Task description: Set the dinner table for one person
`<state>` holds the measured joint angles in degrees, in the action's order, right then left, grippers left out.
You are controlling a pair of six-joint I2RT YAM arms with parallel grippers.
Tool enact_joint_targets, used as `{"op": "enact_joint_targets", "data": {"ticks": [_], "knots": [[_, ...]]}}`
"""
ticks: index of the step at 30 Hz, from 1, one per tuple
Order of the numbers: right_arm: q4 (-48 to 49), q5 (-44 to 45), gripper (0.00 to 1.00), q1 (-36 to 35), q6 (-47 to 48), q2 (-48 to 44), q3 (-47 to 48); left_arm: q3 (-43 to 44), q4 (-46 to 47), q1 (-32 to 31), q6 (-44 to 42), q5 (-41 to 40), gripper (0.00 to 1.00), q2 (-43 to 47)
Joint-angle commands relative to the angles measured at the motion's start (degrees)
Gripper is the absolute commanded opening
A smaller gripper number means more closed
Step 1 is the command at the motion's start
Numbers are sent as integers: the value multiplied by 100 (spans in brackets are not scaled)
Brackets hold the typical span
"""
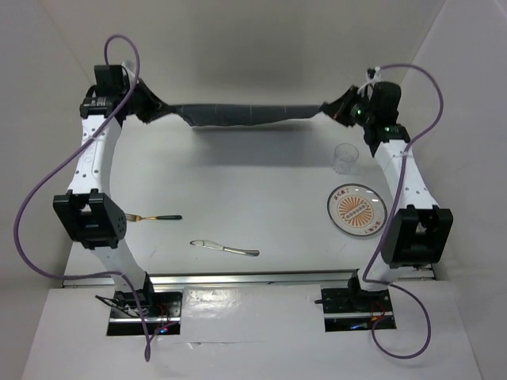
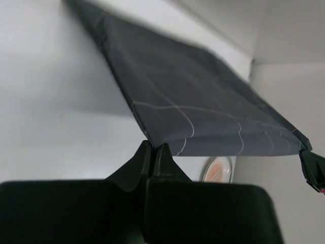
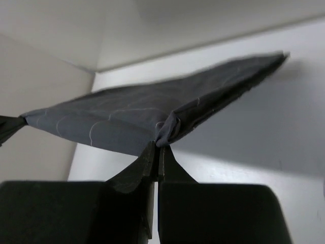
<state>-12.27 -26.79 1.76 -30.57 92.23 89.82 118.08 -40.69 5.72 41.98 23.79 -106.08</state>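
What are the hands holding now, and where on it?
Both pinch the dark grey cloth: left hand on one corner, right hand on the neighbouring corner.

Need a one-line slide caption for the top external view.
The left gripper and right gripper hold a dark grey cloth taut above the table; fork, metal utensil, plate and glass sit nearer.

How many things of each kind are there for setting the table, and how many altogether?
Dark grey cloth with thin pale grid lines: 1
Clear drinking glass: 1
Round white plate with an orange pattern: 1
Fork with a black handle: 1
Silver metal knife: 1
Total: 5
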Motion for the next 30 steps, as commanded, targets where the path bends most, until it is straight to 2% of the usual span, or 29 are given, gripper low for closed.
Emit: {"op": "enact_joint_targets", "data": {"ticks": [1,4,6,7,8,9,10,11,12,13,16,19,22,23,24,26,27,29,30], "knots": [[463,103,0,70,191,-801,-1333,-1486,395,123,-234,-304,0,816],[393,-256,0,17,358,-1180,-2333,-3129,561,123,-286,-366,0,1501],[130,-91,0,-53,490,-1434,-2940,-4242,623,123,-226,-437,0,1852],[33,-20,7,-105,551,-1505,-3127,-4545,623,123,-173,-489,8,1915],[-64,-20,27,-106,552,-1575,-3294,-4792,528,123,-172,-542,32,1916],[-256,-20,57,-106,648,-1715,-3435,-5160,344,123,-103,-542,49,1916],[-380,-20,75,-158,718,-1769,-3654,-5285,273,123,-102,-612,67,1916],[-616,33,91,-219,719,-1822,-3734,-5365,193,123,-102,-673,80,1916],[-723,137,95,-220,788,-1961,-3796,-5366,1,123,-189,-735,94,1916],[-811,226,98,-272,859,-2032,-3857,-5305,-79,123,-190,-849,100,1916],[-996,595,99,-273,964,-2226,-3806,-4840,-377,123,-417,-1095,100,1864],[-1075,736,98,-273,1017,-2288,-3542,-4349,-431,71,-619,-1166,98,1741],[-1015,815,90,-553,939,-2088,-3287,-3961,-370,-166,-699,-1097,63,1469],[-1014,867,78,-763,878,-1964,-3130,-3890,-318,-254,-700,-1026,49,1355],[-1014,981,68,-887,877,-1815,-3042,-3828,-239,-342,-700,-965,26,1232],[-1092,1183,49,-1124,676,-1281,-2848,-3610,-238,-622,-639,-964,3,724],[-1093,1254,27,-1264,614,-1095,-2665,-3530,-238,-703,-638,-964,0,547],[-1163,1255,11,-1318,561,-621,-2592,-3407,-238,-887,-524,-964,0,239],[-1163,1203,8,-1319,508,-496,-2514,-3406,-238,-888,-524,-1025,0,54]]}}
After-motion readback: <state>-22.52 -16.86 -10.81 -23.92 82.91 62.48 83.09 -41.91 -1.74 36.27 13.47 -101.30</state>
